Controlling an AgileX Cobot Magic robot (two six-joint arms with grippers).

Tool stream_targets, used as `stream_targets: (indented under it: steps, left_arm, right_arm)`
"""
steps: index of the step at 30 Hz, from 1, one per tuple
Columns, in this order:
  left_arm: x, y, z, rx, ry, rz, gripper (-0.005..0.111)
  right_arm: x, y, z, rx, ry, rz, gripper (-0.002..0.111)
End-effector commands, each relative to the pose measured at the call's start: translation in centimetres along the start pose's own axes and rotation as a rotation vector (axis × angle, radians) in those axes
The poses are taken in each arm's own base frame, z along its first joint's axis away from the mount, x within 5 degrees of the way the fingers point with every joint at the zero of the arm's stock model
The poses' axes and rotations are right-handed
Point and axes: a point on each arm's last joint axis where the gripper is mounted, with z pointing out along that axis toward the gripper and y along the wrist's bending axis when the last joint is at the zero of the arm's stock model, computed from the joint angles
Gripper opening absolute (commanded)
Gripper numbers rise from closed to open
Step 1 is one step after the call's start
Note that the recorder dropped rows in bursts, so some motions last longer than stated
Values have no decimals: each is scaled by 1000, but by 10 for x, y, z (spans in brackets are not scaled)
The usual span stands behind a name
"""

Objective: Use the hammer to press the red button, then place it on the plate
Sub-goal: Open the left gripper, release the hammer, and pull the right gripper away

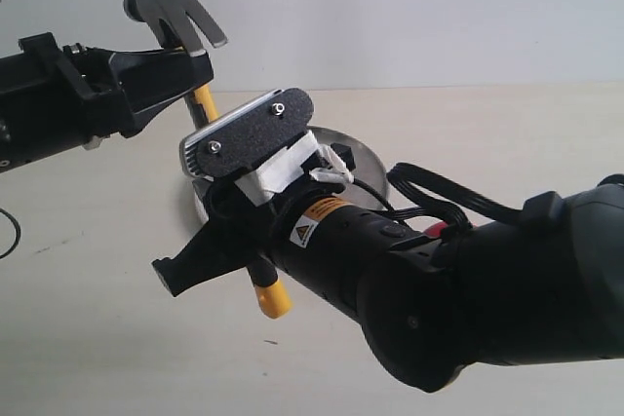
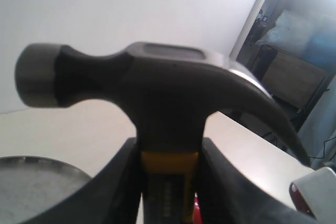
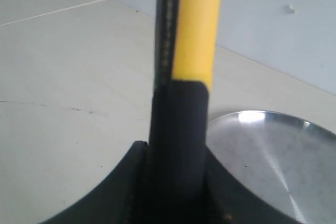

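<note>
the right gripper [image 3: 176,153] is clamped on the black rubber of the hammer's handle, one finger pressed against each side. it sits on a thick black arm that reaches in from the lower right of the exterior view and fills much of that picture. the left gripper [image 2: 169,148] comes in from the left on a second black arm. it is closed on the same hammer, on the yellow band just under the head.

both arms work over a pale cream table [image 1: 97,338] with a plain light wall [image 1: 439,7] behind it.

the plate [image 3: 268,145], round and dull steel with a raised rim, lies flat on the table. from the room it is mostly hidden behind the right wrist, with only an arc of the rim showing.

the hammer [image 1: 171,7] hangs in the air between the two grippers, clear of the table. it slants with the dark steel head up near the left arm. the striking face points away from the right arm and the claw curves back toward it. the yellow end pokes out below the right gripper's fingers, and the middle of the handle is hidden by the right wrist.

the red button [image 1: 437,231] shows only as a small sliver of red behind the right arm's cables.
</note>
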Motion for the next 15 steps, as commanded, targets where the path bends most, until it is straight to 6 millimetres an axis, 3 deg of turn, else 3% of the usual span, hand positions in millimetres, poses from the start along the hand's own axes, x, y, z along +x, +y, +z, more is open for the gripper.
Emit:
stream_targets:
  steps: [1,15]
  left_arm:
    - [-12,-6,0,52,-78,-9,0]
    - [-12,-6,0,50,-78,78,1]
  right_arm:
    - [-2,1,1,-8,-9,-22,0]
    - [-2,-2,1,26,-11,23,0]
